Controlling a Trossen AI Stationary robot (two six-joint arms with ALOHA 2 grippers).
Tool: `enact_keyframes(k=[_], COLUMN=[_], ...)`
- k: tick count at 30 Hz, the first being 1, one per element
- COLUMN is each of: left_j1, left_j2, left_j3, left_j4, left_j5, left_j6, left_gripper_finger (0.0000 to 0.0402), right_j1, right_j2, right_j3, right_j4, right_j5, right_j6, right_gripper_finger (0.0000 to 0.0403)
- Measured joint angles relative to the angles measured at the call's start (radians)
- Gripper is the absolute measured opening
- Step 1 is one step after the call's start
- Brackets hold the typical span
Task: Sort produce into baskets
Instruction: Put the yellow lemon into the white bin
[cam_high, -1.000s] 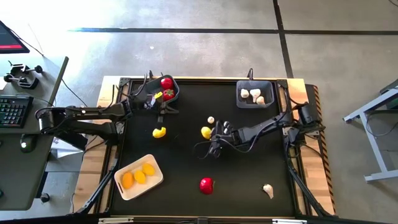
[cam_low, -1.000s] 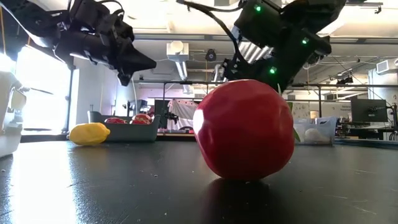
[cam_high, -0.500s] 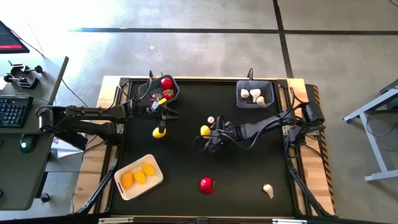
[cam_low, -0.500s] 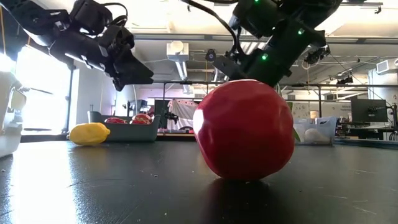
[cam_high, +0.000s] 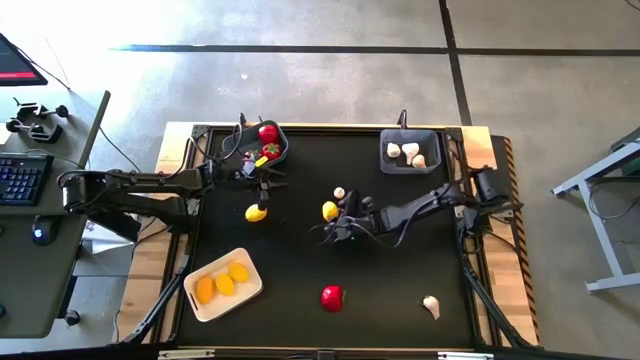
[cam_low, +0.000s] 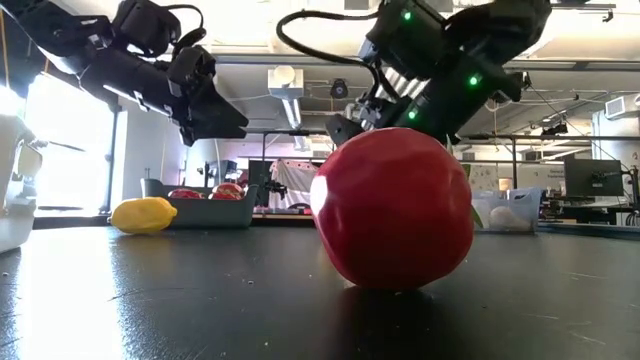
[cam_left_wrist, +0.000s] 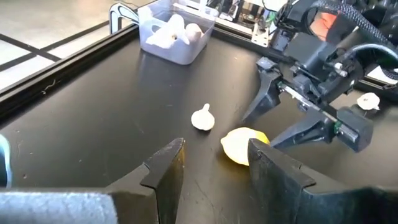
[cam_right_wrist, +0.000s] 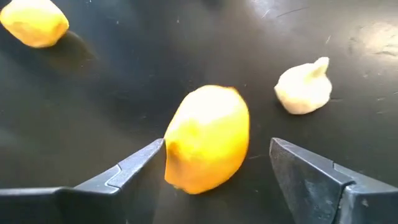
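My right gripper (cam_right_wrist: 217, 149) is open and low over the table's middle. Its fingers stand on either side of a yellow lemon (cam_right_wrist: 208, 140) (cam_high: 330, 210) that lies on the black table. A garlic bulb (cam_right_wrist: 303, 87) lies just beyond it. My left gripper (cam_left_wrist: 217, 165) (cam_high: 263, 190) hangs open in the air between the rounded bin (cam_high: 268, 143), which holds red pieces, and a second lemon (cam_high: 257, 212). A red piece (cam_high: 332, 296) and another garlic bulb (cam_high: 430, 305) lie near the front edge. My right gripper has one fingertip (cam_right_wrist: 149, 155) right beside the lemon's side (cam_right_wrist: 169, 158); whether it touches I cannot tell. The other finger (cam_right_wrist: 292, 158) stands clear of the lemon.
A grey rectangular bin (cam_high: 410, 150) with garlic bulbs stands at the far right. A cream tray (cam_high: 223, 283) with lemons sits at the near left. In the low view the red piece (cam_low: 392, 208) fills the foreground. A desk with a keyboard stands left of the table.
My right gripper has rolled about its own axis beside the lemon and its fingers have spread apart. My left gripper has tipped down and swung a little from the rounded bin toward the lemon at the left. The produce has kept its place.
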Motion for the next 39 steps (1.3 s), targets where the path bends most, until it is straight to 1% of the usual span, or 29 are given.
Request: enact_keyframes(k=[3,6,8,10,13,16,20,22,24,27,30,33,36,39], left_j1=[0.000,0.000,0.000,0.000,0.000,-0.002,-0.003,-0.003,-0.003,-0.003,-0.003,-0.003,-0.003,-0.003], left_j2=[0.000,0.000,0.000,0.000,0.000,0.000,0.000,0.000,0.000,0.000,0.000,0.000,0.000,0.000], left_j3=[0.000,0.000,0.000,0.000,0.000,0.000,0.000,0.000,0.000,0.000,0.000,0.000,0.000,0.000], left_j4=[0.006,0.009,0.009,0.010,0.019,0.019,0.018,0.018,0.013,0.009,0.008,0.005,0.001,-0.001], left_j5=[-0.008,-0.010,-0.010,-0.010,0.004,0.018,0.020,0.020,0.021,0.020,0.017,0.015,0.009,0.006], left_j6=[-0.001,-0.005,-0.001,-0.002,-0.007,0.001,-0.001,0.000,0.000,-0.001,-0.005,0.001,0.006,0.002], left_gripper_finger=[0.0163,0.0163,0.0163,0.0163,0.0163,0.0163,0.0163,0.0163,0.0163,0.0163,0.0163,0.0163,0.0163,0.0163], right_j1=[-0.003,-0.003,-0.003,-0.006,-0.022,-0.040,-0.070,-0.077,-0.082,-0.088,-0.088,-0.087,-0.095,-0.117], right_j2=[0.032,0.052,0.055,0.055,0.049,0.048,0.048,0.043,0.036,0.016,-0.011,-0.036,-0.044,-0.039], right_j3=[0.000,0.000,0.000,0.000,0.000,0.000,0.000,0.000,0.000,0.000,0.000,0.000,0.000,0.000], right_j4=[0.038,0.040,0.020,0.004,-0.014,-0.010,-0.009,-0.007,0.001,-0.012,-0.017,-0.019,-0.015,0.017], right_j5=[-0.022,-0.024,-0.005,0.018,0.026,0.023,-0.021,-0.041,-0.075,-0.128,-0.169,-0.154,-0.112,-0.116], right_j6=[-0.004,-0.006,-0.003,-0.007,-0.034,-0.097,-0.161,-0.207,-0.243,-0.227,-0.238,-0.295,-0.324,-0.360], right_gripper_finger=[0.0277,0.0275,0.0266,0.0247,0.0196,0.0126,0.0029,0.0008,0.0016,0.0035,0.0069,0.0125,0.0194,0.0256])
